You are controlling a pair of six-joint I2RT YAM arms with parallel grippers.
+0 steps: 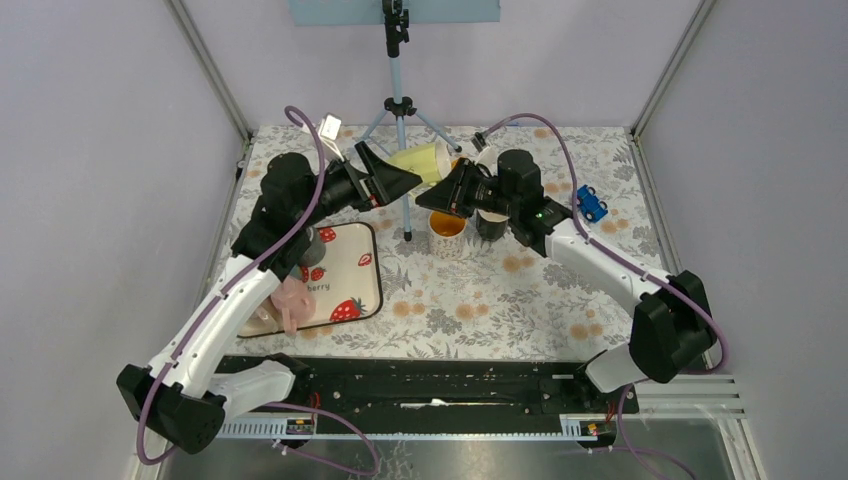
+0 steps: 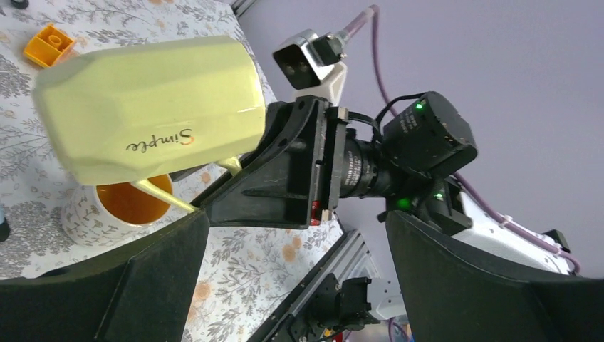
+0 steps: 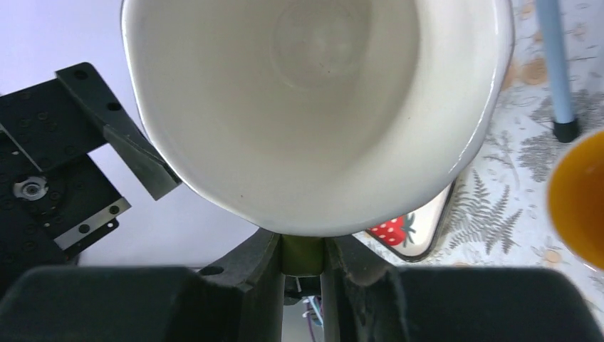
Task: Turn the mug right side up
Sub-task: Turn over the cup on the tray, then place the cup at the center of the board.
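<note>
The pale yellow mug (image 1: pixel 425 160) with "Simple" written on it hangs in the air above the table, lying on its side. In the left wrist view the mug (image 2: pixel 149 107) has its base towards the left. In the right wrist view I look straight into its white inside (image 3: pixel 313 107). My right gripper (image 1: pixel 445 195) is shut on the mug's handle (image 3: pixel 303 255), clamped between its fingers (image 3: pixel 263 285). My left gripper (image 1: pixel 400 183) is open and empty, just left of the mug, with its fingers (image 2: pixel 107 285) wide apart.
A floral cup with an orange inside (image 1: pixel 447 232) stands upright below the mug, a dark cup (image 1: pixel 492 222) beside it. A tripod (image 1: pixel 398 110) stands behind. A strawberry mat (image 1: pixel 335 275) with a pink item (image 1: pixel 292 300) lies left. A blue toy car (image 1: pixel 592 203) sits right.
</note>
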